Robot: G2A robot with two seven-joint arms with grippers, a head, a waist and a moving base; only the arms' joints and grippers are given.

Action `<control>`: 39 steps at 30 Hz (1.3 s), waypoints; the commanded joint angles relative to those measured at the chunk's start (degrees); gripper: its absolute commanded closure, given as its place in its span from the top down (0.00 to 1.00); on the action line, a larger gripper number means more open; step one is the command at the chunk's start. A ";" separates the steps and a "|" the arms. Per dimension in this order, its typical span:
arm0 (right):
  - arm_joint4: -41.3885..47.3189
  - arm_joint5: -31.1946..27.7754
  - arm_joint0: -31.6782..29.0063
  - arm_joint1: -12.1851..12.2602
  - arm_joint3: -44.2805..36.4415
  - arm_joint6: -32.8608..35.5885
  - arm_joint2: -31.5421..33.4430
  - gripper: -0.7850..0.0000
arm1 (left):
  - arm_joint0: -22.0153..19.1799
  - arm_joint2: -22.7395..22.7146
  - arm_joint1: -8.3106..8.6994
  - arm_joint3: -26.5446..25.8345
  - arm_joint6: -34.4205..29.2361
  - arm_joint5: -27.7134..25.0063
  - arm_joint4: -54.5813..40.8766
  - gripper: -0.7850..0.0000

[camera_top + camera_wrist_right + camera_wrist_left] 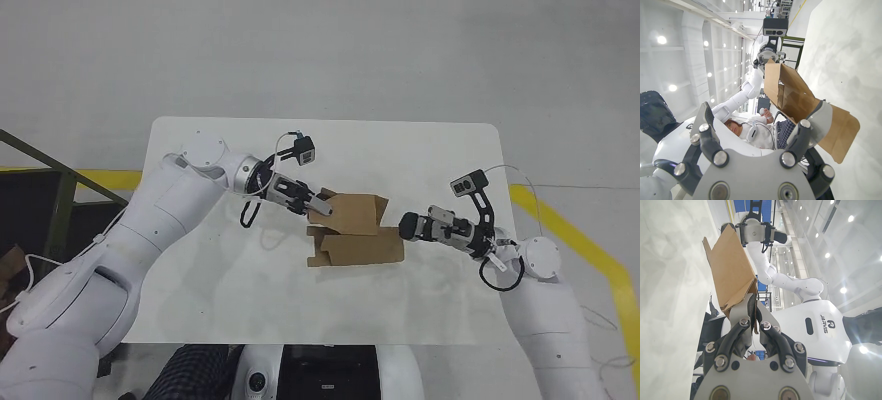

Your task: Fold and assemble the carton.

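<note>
top view: brown cardboard carton [355, 246], partly folded.

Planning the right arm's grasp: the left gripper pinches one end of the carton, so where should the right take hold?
Probably the loose flap at the carton end nearest the right gripper, approached end-on, opposite the left gripper. It is a thin flat panel jutting out right by the open jaws, which can straddle its edge.
</note>
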 commanded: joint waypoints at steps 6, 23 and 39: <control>3.23 -1.02 3.19 -0.48 3.44 3.40 -3.48 1.00 | -1.23 3.85 1.19 -0.64 0.00 -0.01 -3.79 0.00; 9.04 -0.32 7.37 -1.79 6.82 6.04 -10.36 0.87 | -2.23 7.43 1.25 -0.92 0.00 -0.01 -6.28 0.00; 7.24 -1.87 7.15 -1.19 9.16 4.49 -9.04 0.85 | -2.42 7.24 1.02 0.44 0.00 -0.01 -6.74 0.00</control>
